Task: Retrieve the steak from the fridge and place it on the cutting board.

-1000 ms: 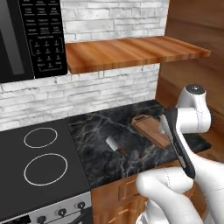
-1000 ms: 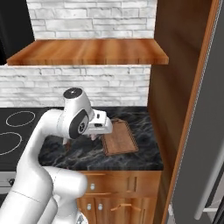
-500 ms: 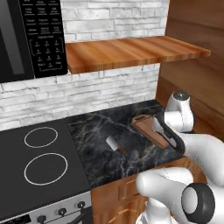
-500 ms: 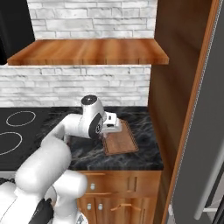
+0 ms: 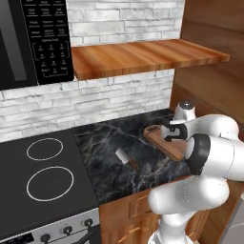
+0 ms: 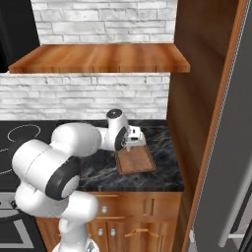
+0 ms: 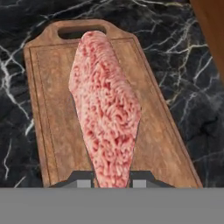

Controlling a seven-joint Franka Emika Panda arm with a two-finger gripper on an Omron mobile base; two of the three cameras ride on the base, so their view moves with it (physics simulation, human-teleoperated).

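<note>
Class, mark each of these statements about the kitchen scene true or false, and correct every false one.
1. The gripper is shut on the steak. True.
2. The steak hangs over the cooktop rings. False: in the hand view it is above the cutting board.
3. The cutting board lies on the dark marble counter. True.
4. The cutting board sits on the wooden wall shelf. False: the wall shelf is above it, on the brick wall.
5. A small white-and-brown item lies on the counter between the cooktop and the board. True.
</note>
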